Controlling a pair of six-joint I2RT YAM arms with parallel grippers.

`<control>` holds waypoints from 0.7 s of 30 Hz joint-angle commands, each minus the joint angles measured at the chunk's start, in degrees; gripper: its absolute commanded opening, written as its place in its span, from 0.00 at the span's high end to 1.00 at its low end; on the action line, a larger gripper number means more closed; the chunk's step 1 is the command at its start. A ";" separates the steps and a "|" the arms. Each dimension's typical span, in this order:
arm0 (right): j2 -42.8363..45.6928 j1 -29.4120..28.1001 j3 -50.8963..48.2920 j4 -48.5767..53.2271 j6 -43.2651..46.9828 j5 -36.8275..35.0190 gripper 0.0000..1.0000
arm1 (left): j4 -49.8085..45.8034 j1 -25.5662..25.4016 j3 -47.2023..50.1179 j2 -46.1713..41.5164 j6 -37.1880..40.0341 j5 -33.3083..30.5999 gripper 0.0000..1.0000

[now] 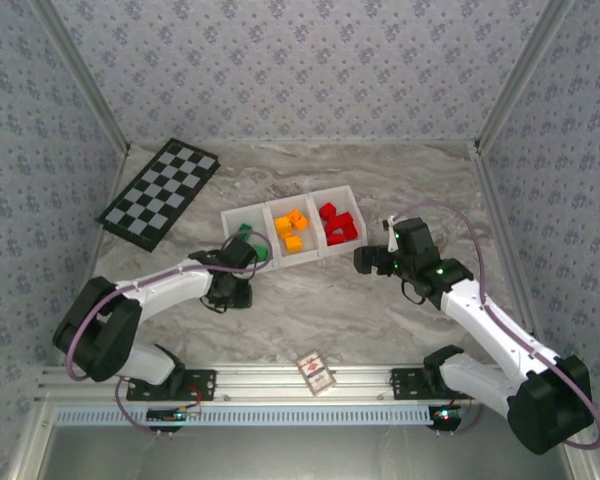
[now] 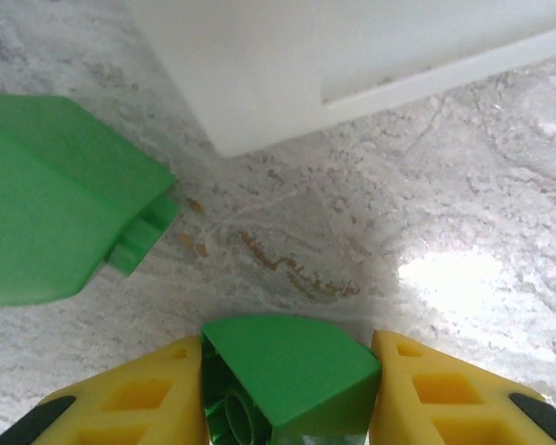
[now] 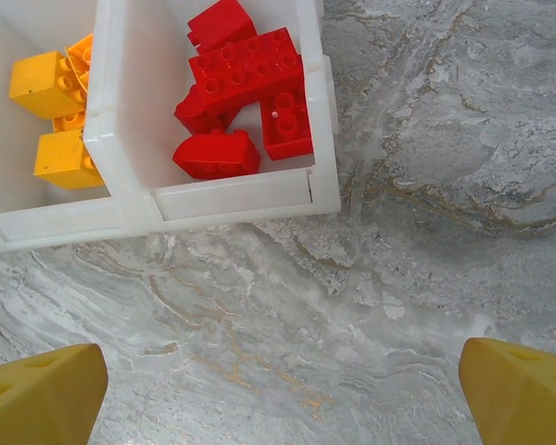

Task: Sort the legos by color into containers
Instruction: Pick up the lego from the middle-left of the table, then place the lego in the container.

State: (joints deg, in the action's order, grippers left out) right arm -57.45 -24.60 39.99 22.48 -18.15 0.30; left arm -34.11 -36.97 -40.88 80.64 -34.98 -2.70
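Left gripper has its yellow fingers clamped on a green brick, which sits between them just above the marble. Right gripper hangs over bare marble with its fingers spread wide and nothing between them.

At the near edge, a ribbed metal rail carries both arm bases, and a small card box with red print rests on it between them. Beyond the rail lies the table, a pale grey marble-look surface with brownish veins and a bright glare patch beside the left gripper.

Further out is the white tray, three compartments in a row. In the left wrist view a second green brick lies outside the tray's wall, just beside its corner. From above, green shows at the tray's left end by the left gripper; whether any of it is inside the left compartment cannot be told. Orange bricks fill the middle compartment and red bricks the right one, each colour in a loose heap. The right gripper is near the tray's right end but apart from it.

Far left, a black-and-white checkerboard lies flat, set at an angle to the tray. Walls papered in a small grey-blue floral print close the table on three sides, with metal posts at the far corners.
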 commanded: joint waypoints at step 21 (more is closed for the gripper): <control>3.40 2.25 -2.77 2.34 -5.22 -2.59 0.00 | -5.18 6.56 -32.91 8.69 6.78 -6.01 0.67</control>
State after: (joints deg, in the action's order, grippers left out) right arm -55.79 -23.16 38.48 22.65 -21.67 -0.80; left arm -39.38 -31.75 -69.43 83.15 -31.46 -9.47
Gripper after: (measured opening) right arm 0.996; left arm 0.385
